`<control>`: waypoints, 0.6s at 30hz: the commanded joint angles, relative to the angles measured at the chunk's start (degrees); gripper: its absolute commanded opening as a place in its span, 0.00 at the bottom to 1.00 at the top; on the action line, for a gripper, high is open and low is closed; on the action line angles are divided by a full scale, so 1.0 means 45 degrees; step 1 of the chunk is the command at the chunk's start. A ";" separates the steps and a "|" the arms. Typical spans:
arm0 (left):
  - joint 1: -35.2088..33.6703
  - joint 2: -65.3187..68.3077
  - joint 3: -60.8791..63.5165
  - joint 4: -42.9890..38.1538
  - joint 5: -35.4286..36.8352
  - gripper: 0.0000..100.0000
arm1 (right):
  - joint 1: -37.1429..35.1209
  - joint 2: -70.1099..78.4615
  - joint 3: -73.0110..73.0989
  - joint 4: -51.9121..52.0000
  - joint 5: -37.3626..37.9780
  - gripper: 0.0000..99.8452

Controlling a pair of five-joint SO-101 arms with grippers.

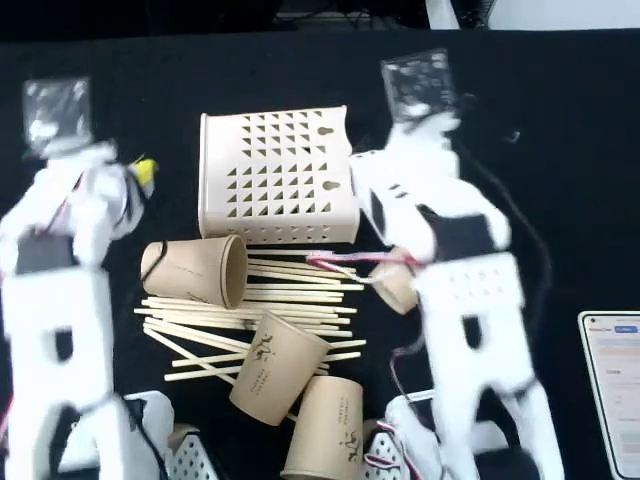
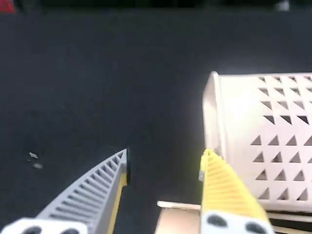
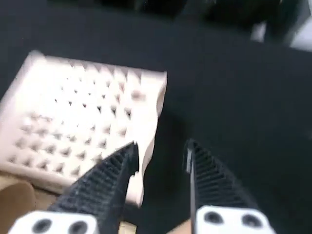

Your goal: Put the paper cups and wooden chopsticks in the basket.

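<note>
Basket [image 1: 278, 178]: lies on its side at the far middle of the table [image 1: 560, 130], perforated wall facing up.

Chopsticks [image 1: 250, 305]: loose pile on the table just on the near side of the basket. Most run parallel to the basket's long side and a few lie crossed at the near edge.

Paper cups, four, all outside the basket:
- first cup [image 1: 195, 268] lies on its side at the left end of the pile.
- second cup [image 1: 275, 368] lies tilted over the near part of the pile.
- third cup [image 1: 327, 430] is just beside the second, closer to the arm bases.
- fourth cup [image 1: 395, 287] is at the right end of the pile, close against the right arm.

Left gripper [image 2: 165, 156]: fingers wide apart and holding nothing, with bare table between them. It sits near the basket's left end.

Right gripper [image 3: 161, 146]: fingers apart and empty, at the basket's right end near a corner.

A lit screen [image 1: 612, 390] lies at the table's right edge, well apart from the task items.
</note>
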 commanded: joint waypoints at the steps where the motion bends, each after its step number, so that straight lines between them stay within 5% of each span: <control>1: 0.0889 0.3770 -0.3819 0.0918 0.0821 0.24 | 0.0059 0.0791 0.0947 -0.1739 -0.0606 0.17; 9: 0.1748 0.8440 -0.7219 0.1875 0.0781 0.24 | 0.0059 0.1690 0.3643 -0.4669 -0.0996 0.17; 18: 0.1006 1.1331 -0.7590 0.1856 0.0742 0.24 | 0.0039 0.1768 0.3800 -0.4786 -0.0781 0.17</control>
